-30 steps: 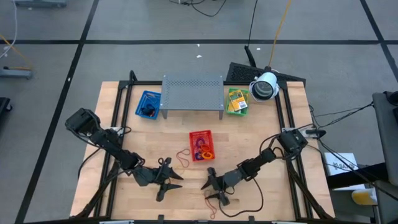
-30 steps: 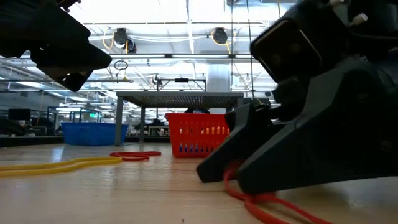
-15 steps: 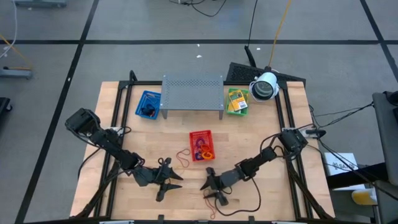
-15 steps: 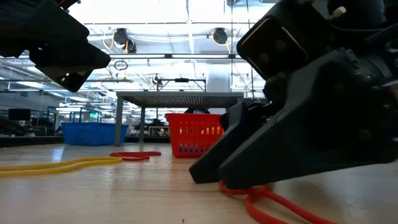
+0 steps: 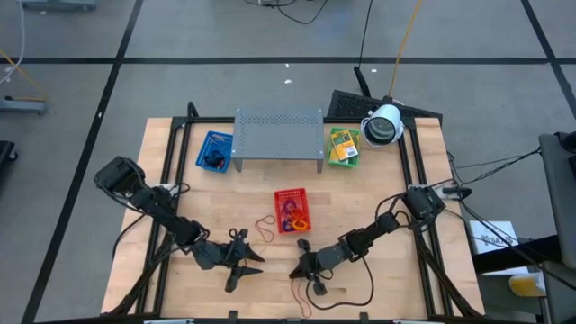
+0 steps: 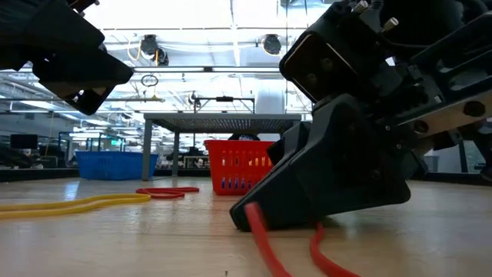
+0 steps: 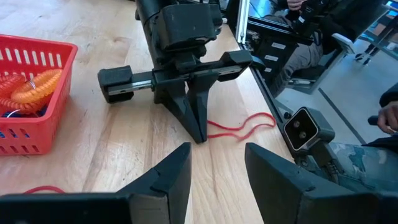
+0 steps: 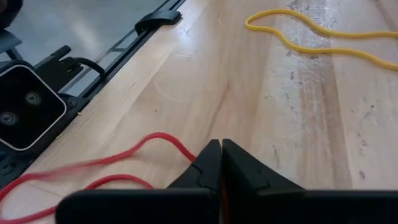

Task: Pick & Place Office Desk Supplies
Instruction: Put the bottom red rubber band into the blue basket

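Down at the near edge of the pale wooden table [image 5: 180,171], the right gripper [image 8: 220,149] has its two dark wedge-shaped fingers pressed tip to tip on a thin red rubber-band loop [image 8: 118,163] — the cord runs out from between the tips and lies in loose curves on the wood. From the left wrist view the same band [image 7: 241,127] trails flat from under the fingertips, beside a small grey camera block [image 7: 303,130] at the table's rim. A long yellow band [image 8: 314,38] lies slack on the boards a little way off, well apart from the red one.

Nearby, the left gripper [image 5: 245,259] hovers over bare wood with its fingers [image 7: 168,177] standing moderately apart, holding nothing. Farther back sits a red mesh basket [image 5: 292,210] with orange and purple bands heaped inside, another red loop [image 5: 265,227] lying just beside it. Behind stands a grey perforated metal rack [image 5: 278,135], flanked by a blue basket [image 5: 214,149] and a green basket [image 5: 343,146] carrying yellow-and-green packets.
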You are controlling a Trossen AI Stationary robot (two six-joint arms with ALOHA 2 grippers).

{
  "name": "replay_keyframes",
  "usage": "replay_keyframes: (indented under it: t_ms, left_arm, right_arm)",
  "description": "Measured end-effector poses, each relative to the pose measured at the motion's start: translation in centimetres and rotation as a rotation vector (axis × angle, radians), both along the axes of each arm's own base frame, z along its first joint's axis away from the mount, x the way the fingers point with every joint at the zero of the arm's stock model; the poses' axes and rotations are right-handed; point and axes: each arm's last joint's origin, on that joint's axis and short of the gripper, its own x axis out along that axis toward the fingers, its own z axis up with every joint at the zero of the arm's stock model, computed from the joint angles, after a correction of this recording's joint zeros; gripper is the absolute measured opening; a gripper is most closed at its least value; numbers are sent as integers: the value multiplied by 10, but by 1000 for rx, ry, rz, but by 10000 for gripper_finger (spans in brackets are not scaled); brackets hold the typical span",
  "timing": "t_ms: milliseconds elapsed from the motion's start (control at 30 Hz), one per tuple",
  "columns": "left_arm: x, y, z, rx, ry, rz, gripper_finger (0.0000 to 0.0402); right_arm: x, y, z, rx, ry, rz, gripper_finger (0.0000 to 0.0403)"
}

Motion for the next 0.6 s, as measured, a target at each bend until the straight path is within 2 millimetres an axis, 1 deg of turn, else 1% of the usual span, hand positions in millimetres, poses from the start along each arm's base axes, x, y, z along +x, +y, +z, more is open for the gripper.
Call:
replay_keyframes:
  t_ms: [167, 333, 467, 600]
  left_arm:
    - [0, 0, 0, 1, 0, 0, 157]
    - [0, 0, 0, 1, 0, 0, 157]
    - [0, 0, 0, 3, 2, 1, 156]
    - [0, 0, -1, 11, 10, 4, 156]
  right_arm:
    - [4, 2, 8, 21, -104, 27, 1]
    - [6, 3, 28, 27, -158, -10, 0]
    - [6, 4, 51, -27, -225, -52, 0]
    - [6, 2, 84, -80, -318, -82, 0]
